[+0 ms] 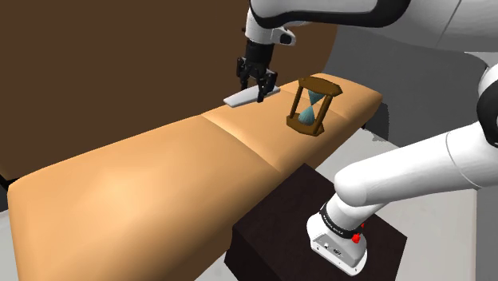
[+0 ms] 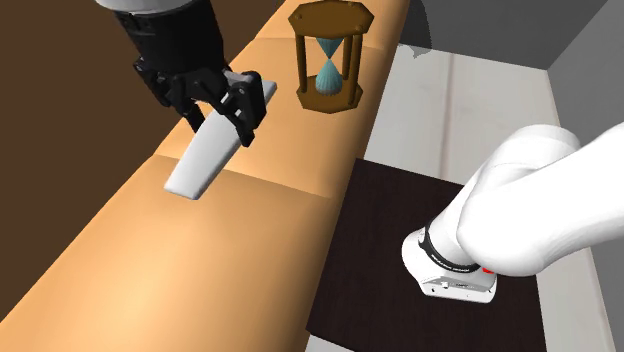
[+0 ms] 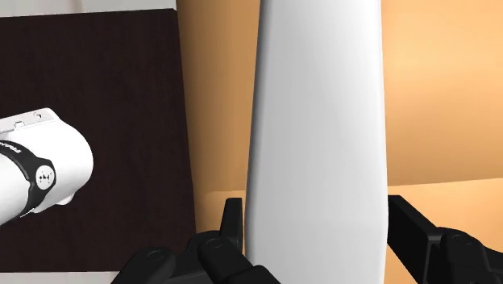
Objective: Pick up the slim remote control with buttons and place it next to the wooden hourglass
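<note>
The slim remote [image 1: 244,97] is drawn plain white with no buttons showing. My black gripper [image 1: 258,86] is shut on it, clasping it near its middle across its width, and the rest sticks out on both sides of the fingers. From the second exterior view the remote [image 2: 200,160] slants down through the gripper [image 2: 222,116] over the tan bench. In the wrist view the remote [image 3: 318,137] runs straight out between the two fingers [image 3: 234,227]. The wooden hourglass [image 1: 314,104] with blue sand stands upright on the bench, a short way to the shoulder view's right of the gripper, also seen from the second exterior view as the hourglass [image 2: 330,55].
A long tan cushioned bench [image 1: 160,184] runs diagonally, with a brown wall behind it. The dark box stand [image 1: 319,239] sits beside the bench's near edge and carries the arm's white base [image 1: 339,239]. Grey floor lies past the bench's far end.
</note>
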Controlling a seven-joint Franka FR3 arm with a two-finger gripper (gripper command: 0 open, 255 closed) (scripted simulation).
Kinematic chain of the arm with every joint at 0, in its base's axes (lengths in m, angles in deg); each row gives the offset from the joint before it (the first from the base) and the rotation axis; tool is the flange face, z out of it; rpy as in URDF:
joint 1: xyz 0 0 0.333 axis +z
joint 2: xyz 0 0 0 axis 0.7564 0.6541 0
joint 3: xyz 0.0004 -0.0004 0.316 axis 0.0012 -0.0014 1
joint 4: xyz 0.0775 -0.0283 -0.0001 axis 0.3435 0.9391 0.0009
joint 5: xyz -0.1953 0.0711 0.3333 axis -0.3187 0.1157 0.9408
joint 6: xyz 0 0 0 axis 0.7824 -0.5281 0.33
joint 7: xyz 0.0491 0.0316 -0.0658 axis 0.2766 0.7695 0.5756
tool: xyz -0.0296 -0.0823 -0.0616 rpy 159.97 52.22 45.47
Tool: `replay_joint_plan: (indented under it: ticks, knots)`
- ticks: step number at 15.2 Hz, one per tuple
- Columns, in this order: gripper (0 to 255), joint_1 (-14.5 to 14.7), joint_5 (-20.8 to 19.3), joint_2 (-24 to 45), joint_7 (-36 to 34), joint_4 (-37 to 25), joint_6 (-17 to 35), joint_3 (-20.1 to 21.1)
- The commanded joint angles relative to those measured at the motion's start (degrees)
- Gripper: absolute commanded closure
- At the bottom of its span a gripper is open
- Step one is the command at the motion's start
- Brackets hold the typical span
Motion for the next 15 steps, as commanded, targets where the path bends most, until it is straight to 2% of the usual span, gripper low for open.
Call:
replay_joint_plan:
  ticks: [1, 8, 15]
  knots:
    - [255, -0.96, -0.95, -0.05, 2.85, 0.01, -0.35, -2.14]
    - [255, -4.67, -4.59, 1.96, 11.98, -0.44, 0.34, -8.86]
    - [255, -8.59, -8.09, 6.77, 20.41, -4.01, 1.13, -14.76]
